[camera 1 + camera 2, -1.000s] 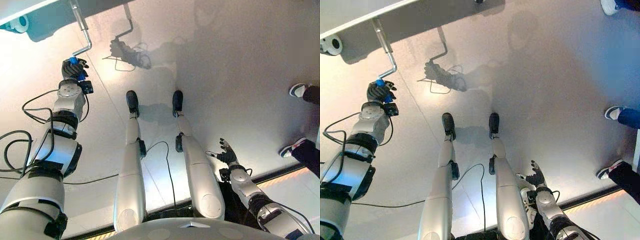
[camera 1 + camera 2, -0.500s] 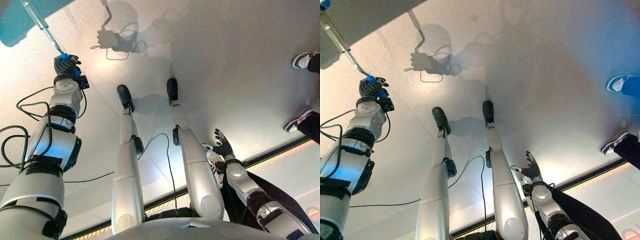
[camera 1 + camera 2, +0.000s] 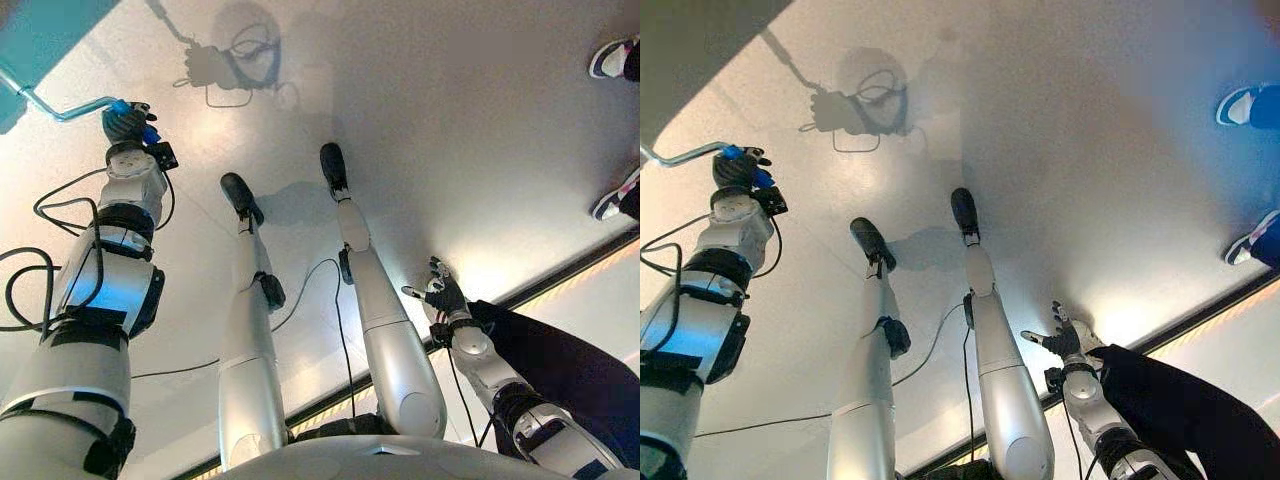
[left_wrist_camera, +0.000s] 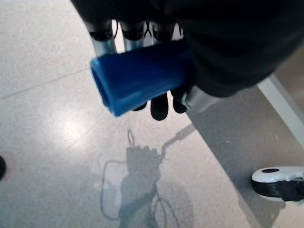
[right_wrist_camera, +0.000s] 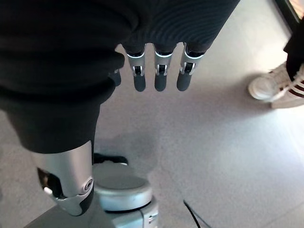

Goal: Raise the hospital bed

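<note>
Left hand (image 3: pixel 124 122) was wrapped tight round the crank's blue grip (image 4: pixel 142 78); right hand (image 3: pixel 444 297) hung loose, fingers straight.

Left hand (image 3: pixel 126 122) curled round blue grip (image 4: pixel 142 76) of crank handle (image 3: pixel 55 103); metal crank rod runs from grip toward bed frame (image 3: pixel 40 35) at far left corner of floor, blocking passage on that side. Open floor (image 3: pixel 450 150) ahead and to right of crank, nothing on it. Right hand (image 3: pixel 441 295) low at right, fingers relaxed, person's shoe and leg right beside it. Person's shoes (image 3: pixel 612 58) at far right edge of floor, dark-trousered leg (image 3: pixel 570 370) just beside right arm, narrowing room there.
</note>
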{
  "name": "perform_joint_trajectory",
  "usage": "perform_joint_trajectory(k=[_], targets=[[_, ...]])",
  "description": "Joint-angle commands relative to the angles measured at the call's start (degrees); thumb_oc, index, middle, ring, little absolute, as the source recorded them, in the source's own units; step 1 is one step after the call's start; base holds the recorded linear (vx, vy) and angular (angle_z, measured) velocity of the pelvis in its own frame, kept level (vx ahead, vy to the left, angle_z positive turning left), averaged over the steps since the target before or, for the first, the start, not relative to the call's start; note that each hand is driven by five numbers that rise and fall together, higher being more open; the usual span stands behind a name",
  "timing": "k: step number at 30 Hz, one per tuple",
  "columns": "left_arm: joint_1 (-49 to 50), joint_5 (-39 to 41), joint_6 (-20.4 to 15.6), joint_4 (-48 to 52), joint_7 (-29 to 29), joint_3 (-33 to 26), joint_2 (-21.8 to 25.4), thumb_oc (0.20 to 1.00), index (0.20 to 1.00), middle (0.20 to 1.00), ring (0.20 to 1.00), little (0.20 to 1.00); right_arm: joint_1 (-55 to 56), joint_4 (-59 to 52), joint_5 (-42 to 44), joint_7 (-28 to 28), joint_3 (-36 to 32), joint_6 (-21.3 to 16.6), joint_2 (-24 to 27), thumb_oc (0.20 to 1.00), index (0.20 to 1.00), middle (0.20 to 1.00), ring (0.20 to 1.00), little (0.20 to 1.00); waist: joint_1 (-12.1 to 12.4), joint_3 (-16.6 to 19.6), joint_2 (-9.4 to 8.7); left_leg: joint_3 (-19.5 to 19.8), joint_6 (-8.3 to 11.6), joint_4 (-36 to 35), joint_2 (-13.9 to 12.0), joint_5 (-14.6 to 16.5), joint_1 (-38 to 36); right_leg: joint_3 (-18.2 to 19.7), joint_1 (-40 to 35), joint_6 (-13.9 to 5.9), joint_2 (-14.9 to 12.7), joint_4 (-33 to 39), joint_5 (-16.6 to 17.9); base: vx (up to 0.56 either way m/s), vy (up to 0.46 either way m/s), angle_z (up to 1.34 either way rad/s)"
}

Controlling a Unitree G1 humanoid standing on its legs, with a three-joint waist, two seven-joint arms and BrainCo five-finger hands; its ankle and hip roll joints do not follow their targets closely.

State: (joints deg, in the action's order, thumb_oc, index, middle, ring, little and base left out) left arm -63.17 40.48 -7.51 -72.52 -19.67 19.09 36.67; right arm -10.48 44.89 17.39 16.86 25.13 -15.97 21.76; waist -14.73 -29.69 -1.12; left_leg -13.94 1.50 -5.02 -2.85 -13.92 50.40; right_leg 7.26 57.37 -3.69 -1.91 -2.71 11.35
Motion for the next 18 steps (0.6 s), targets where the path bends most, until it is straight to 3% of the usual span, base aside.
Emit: perform_joint_trajectory(k=[1,11,18], targets=[[-6.4,-4.2,-3.9,3.2,2.6,4.1,0.0,0.200,0.200,0.200,0.200,0.200,6.6,-2.1,-0.8,0.7,0.2,-0.9,3.0,1.000,1.000,1.000,1.000,1.000,-0.7,-0.1,-1.37,-0.8,2.22,0.0,0.0,5.7,-9.0,0.6,-3.0,-4.89,2.0,1.4,2.4,0.00,-0.031,-0.08],[-6.1,0.5,-6.3,8.4,3.6,4.9,-3.8,0.200,0.200,0.200,0.200,0.200,7.5,-0.4,-1.2,0.7,-0.9,-0.9,3.7,1.000,1.000,1.000,1.000,1.000,-0.5,-0.1,1.56,-0.6,2.49,0.0,0.4,5.6,-11.6,0.1,-5.7,-4.46,1.9,1.6,2.1,0.00,-0.018,-0.02],[-3.8,2.2,-7.4,12.6,4.1,5.3,-3.9,0.200,0.200,0.200,0.200,0.200,7.9,0.9,-1.4,0.5,-1.5,-0.6,3.5,1.000,1.000,1.000,1.000,1.000,0.4,-0.1,3.09,0.8,2.41,0.0,0.9,5.5,-13.3,-0.8,-7.8,-4.17,1.5,1.4,1.7,0.00,-0.018,0.00]])
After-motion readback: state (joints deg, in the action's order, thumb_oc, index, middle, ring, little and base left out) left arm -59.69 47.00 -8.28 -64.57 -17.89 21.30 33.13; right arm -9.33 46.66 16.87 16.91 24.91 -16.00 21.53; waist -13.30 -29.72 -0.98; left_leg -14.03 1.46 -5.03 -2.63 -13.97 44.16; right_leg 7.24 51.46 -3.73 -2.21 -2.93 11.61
